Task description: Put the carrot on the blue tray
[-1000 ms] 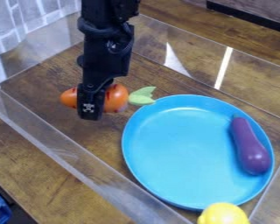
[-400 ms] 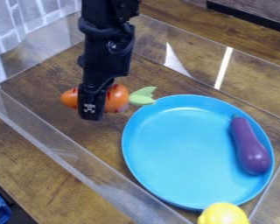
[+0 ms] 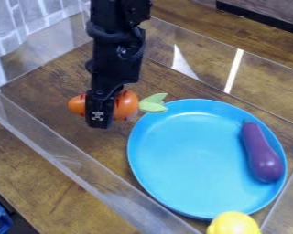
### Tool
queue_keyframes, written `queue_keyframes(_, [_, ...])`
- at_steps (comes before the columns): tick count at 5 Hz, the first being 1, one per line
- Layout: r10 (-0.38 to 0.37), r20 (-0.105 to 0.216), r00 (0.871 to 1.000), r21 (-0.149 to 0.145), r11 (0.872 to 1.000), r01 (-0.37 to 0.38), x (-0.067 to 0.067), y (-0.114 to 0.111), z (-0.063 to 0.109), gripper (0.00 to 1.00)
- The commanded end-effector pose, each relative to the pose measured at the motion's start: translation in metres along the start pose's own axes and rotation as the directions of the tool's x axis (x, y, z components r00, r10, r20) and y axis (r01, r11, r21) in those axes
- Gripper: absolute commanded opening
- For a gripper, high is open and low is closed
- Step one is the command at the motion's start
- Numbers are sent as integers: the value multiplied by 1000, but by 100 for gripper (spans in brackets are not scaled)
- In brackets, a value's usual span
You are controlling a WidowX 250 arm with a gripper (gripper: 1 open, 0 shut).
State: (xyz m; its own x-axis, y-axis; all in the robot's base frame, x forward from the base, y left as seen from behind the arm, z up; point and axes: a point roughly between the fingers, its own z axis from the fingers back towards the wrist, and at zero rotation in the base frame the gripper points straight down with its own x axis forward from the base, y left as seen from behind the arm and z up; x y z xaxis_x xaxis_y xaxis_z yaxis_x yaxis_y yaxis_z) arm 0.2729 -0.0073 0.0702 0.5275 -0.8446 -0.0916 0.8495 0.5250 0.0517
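Note:
The orange carrot (image 3: 127,103) with its green leafy top (image 3: 154,104) sits just left of the blue tray (image 3: 198,160), low over the wooden table. My black gripper (image 3: 103,107) points straight down and is shut on the carrot, covering its middle. The tray's left rim lies just to the right of the carrot's leaves. I cannot tell whether the carrot still touches the table.
A purple eggplant (image 3: 260,151) lies on the right side of the tray. A yellow lemon (image 3: 233,223) rests at the tray's lower right rim. Clear plastic walls (image 3: 58,146) fence the work area at the left and front.
The gripper and the carrot have shifted slightly to the right, toward the tray. The eggplant and lemon have not moved.

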Motion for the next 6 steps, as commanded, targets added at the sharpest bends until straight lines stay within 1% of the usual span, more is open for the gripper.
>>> queue_keyframes(1, [-5, 36, 999, 43, 999, 4, 9, 8, 13, 0])
queue_keyframes(4, [-2, 34, 999, 39, 999, 1, 11, 7, 10, 0])
queue_keyframes(6, [-6, 26, 1000, 53, 999, 4, 14, 8, 14, 0])
